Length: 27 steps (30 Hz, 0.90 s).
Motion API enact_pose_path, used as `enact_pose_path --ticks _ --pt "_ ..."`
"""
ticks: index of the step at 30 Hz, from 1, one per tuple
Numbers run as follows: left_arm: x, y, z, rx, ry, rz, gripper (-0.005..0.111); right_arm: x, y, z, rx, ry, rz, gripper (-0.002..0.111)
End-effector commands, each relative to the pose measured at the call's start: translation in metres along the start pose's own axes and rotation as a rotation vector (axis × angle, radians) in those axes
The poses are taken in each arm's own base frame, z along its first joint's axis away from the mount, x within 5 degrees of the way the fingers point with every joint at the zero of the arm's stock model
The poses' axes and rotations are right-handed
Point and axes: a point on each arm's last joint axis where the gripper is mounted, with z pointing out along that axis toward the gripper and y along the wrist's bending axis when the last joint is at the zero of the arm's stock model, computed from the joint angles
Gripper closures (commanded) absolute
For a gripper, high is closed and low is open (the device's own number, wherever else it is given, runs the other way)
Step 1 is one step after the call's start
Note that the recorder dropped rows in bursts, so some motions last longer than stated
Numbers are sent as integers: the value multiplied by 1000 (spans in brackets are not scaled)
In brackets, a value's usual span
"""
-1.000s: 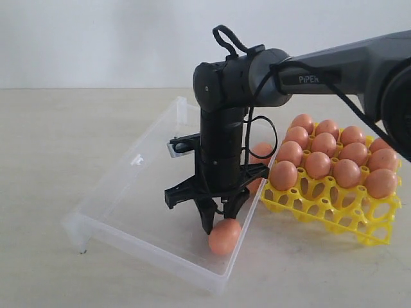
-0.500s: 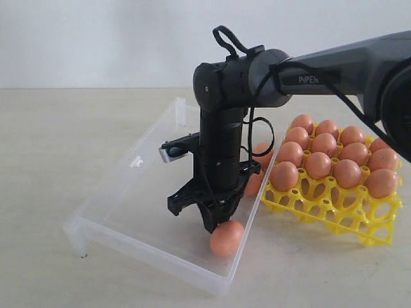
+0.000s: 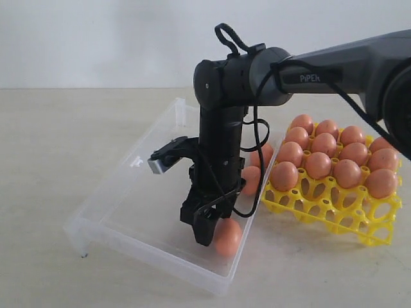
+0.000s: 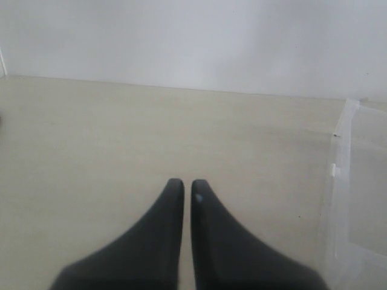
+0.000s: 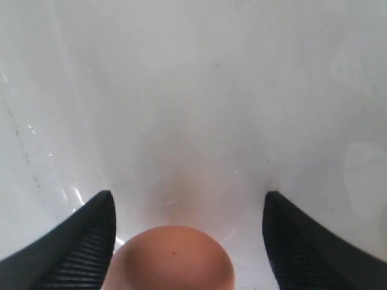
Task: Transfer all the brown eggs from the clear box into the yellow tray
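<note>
One brown egg (image 3: 229, 238) lies at the near corner of the clear box (image 3: 126, 186). My right gripper (image 3: 207, 232) points down at it, open. In the right wrist view the egg (image 5: 172, 260) sits between the wide-spread fingers (image 5: 89, 241), close to one and apart from the other, and the right gripper (image 5: 188, 196) hangs just above the box floor (image 5: 199, 90). Two more eggs (image 3: 251, 179) lie in the box behind the arm. The yellow tray (image 3: 334, 213) on the right holds several eggs (image 3: 318, 164). My left gripper (image 4: 187, 183) is shut over bare table.
The box is tilted, its right side resting against the tray. The left wrist view catches the clear box's edge (image 4: 343, 181) off to one side. Pale table (image 3: 51, 141) surrounds the box, with a white wall behind.
The right wrist has turned about its axis and its camera has swung round to the left. The jaws narrowed, then spread wide round the egg, which has stayed in place.
</note>
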Motion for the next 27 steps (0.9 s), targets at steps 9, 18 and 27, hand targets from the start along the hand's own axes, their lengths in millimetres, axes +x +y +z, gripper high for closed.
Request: enact_pose_path --ticks 9,18,27 --pt "0 0 0 3 -7 0 103 -23 -3 -38 68 -149 195 45" --pt "0 0 0 3 -7 0 103 -27 -4 -49 57 -204 663 45" --pt "0 0 0 3 -7 0 103 -32 12 -61 -114 -253 716 45"
